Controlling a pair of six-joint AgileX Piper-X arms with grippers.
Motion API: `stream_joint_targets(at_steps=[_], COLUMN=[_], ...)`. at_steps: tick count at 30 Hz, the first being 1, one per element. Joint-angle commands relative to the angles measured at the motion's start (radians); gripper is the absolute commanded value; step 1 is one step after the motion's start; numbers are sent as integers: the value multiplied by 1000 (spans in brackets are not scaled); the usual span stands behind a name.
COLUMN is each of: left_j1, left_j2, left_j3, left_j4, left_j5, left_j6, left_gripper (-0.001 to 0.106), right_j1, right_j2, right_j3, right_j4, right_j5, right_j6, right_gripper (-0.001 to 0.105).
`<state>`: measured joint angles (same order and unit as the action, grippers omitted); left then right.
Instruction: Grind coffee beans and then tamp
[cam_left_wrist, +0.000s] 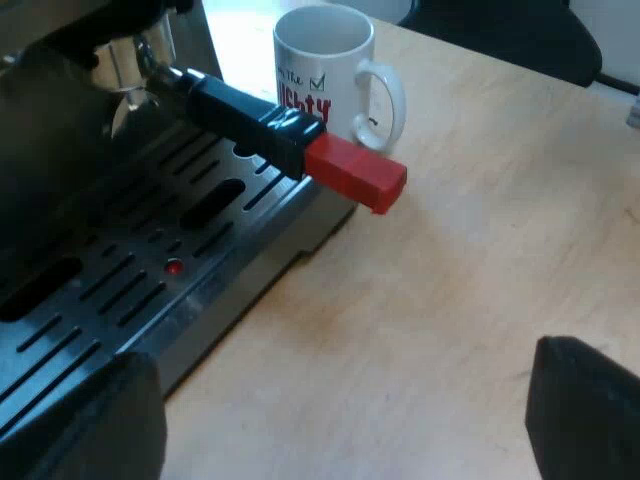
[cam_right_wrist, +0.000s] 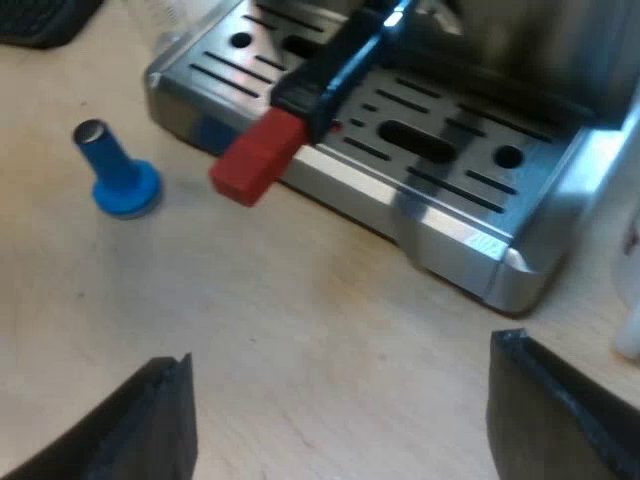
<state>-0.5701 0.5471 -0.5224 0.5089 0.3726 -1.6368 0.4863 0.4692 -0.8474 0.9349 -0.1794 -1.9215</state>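
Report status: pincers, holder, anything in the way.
Left pincer and right pincer open, empty, over the table. Holder in the machine front, red end out. Mug and blue tamper near that end.

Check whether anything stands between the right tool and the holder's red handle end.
Nothing visible does. Only bare table lies between the open right tool and the red handle end. The blue tamper stands apart, off that line.

one machine (cam_left_wrist: 150, 260) is counted, and one holder (cam_left_wrist: 250, 120) with one red end is seen at its front. one mug (cam_left_wrist: 325, 60) and one blue tamper (cam_right_wrist: 115, 172) are counted on one table (cam_left_wrist: 480, 230). one left gripper (cam_left_wrist: 340, 425) and one right gripper (cam_right_wrist: 340, 415) are counted, two in all.
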Motion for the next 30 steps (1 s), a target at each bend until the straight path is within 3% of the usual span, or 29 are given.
stream_joint_targets(at_steps=[1,6,7,10,14,23,28,30], left_j1=[-6,-6,-6,-6,-6,-6,-6,-6], left_j2=[-2,-4,-4,-4,-4,-4,-4,-4], left_j3=[44,99,99,160,199,203,203,203], left_j4=[-90,-189,-189,-262,-311,-343,-352,-352], left_j5=[6,6,6,8,14,14,14,14], left_j6=[3,3,3,3,3,3,3,3], left_gripper=[80,80,80,80,80,80,80,80], right_j1=[67,130,207,267,345,499,582,618], right_j2=[18,36,64,88,125,209,259,279], right_j3=[-13,-13,-13,-8,11,69,71,71], right_j4=[-24,-25,-25,-36,-82,-176,-224,-256], right_j5=[45,88,135,148,156,162,204,260], right_j6=[15,18,18,18,68,141,163,202], right_gripper=[62,62,62,62,62,62,62,62])
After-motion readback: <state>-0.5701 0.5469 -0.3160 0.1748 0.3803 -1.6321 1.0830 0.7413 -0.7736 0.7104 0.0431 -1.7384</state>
